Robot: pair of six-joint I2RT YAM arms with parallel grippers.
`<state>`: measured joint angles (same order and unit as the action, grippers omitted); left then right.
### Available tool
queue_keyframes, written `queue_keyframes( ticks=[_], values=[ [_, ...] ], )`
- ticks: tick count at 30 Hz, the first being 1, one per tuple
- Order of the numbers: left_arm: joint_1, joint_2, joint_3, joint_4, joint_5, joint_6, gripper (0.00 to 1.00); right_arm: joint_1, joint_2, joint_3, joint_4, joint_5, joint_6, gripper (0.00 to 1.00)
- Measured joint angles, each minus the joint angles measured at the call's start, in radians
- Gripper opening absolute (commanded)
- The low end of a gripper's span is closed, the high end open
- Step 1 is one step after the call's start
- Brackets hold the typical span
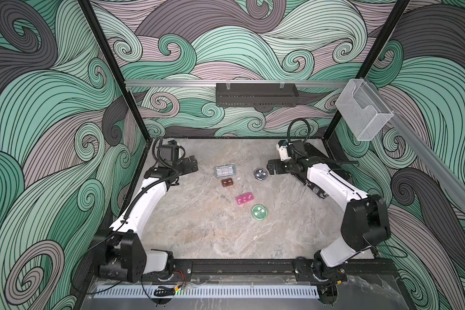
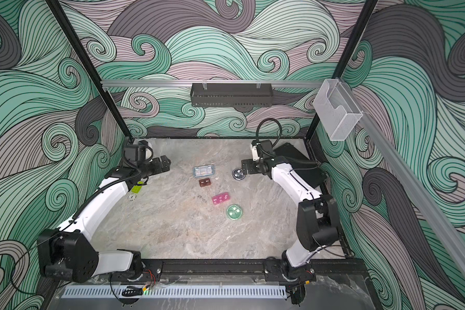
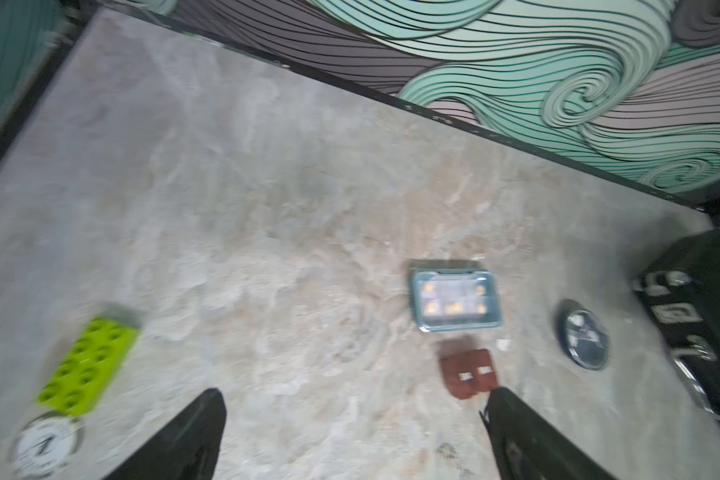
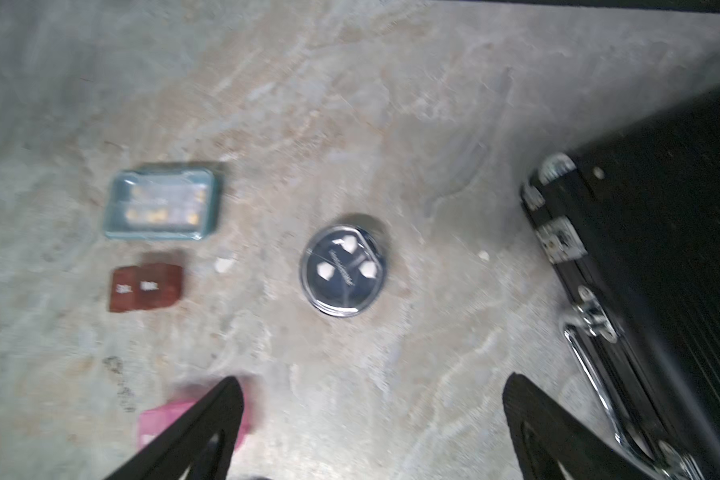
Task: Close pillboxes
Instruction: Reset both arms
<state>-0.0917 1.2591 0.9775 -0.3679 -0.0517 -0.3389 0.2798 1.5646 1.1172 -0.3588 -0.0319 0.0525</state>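
1. On the marble-patterned tabletop (image 1: 199,236), nearest the arm bases: the round green pillbox (image 1: 259,212), lid apparently seated flat.
2. Just behind it, close but apart: the pink three-cell pillbox (image 1: 245,198). Its labelled lids look level, though the right wrist view is too blurred to confirm it.
3. Mid-table: the brown two-cell pillbox (image 1: 227,182), with both labelled flaps appearing down.
4. Just beyond, nearly touching it: the pale blue rectangular pillbox (image 1: 225,170), its clear lid lying flat over the contents.
5. Level with it, toward the right arm: the round dark blue pillbox (image 4: 344,270), cover seemingly in place.
6. Left gripper (image 3: 354,392): jaws spread wide and empty, held above bare table and well apart from every box.
7. Right gripper (image 4: 373,380): jaws likewise wide and holding nothing, near the dark blue box but not touching it.
8. Not part of the task: a lime green studded brick (image 3: 86,365) under the left arm, and a black latched case (image 4: 661,232) at the far right corner.
9. Progress, as a judgement: no lid stands visibly raised, so all five boxes appear closed and the task looks finished or nearly so. What remains, at most, is checking that each latch has snapped home.
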Motion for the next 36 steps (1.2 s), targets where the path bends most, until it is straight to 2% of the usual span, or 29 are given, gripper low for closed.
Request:
queue_keyframes(
  ticks=[5,11,14,20,30,36],
  values=[
    [0.034,-0.05,-0.212,0.079,-0.145,0.023,0.99,-0.031,-0.098,-0.28,0.135,0.071,-0.072,0.99],
    [0.064,0.05,-0.237,0.18,-0.192,0.048,0.99,-0.096,-0.144,-0.472,0.306,0.127,-0.116,0.99],
    [0.072,0.089,-0.238,0.216,-0.186,0.064,0.99,-0.1,-0.141,-0.505,0.37,0.13,-0.14,0.99],
    [0.079,0.068,-0.276,0.346,-0.168,0.093,0.99,-0.101,-0.156,-0.562,0.574,0.126,-0.155,0.99],
    [0.079,0.021,-0.494,0.574,-0.134,0.18,0.99,-0.126,-0.135,-0.574,0.786,0.117,-0.166,0.99],
    [0.108,0.051,-0.524,0.705,-0.096,0.205,0.99,-0.142,-0.078,-0.579,0.882,0.106,-0.183,0.99]
  ],
)
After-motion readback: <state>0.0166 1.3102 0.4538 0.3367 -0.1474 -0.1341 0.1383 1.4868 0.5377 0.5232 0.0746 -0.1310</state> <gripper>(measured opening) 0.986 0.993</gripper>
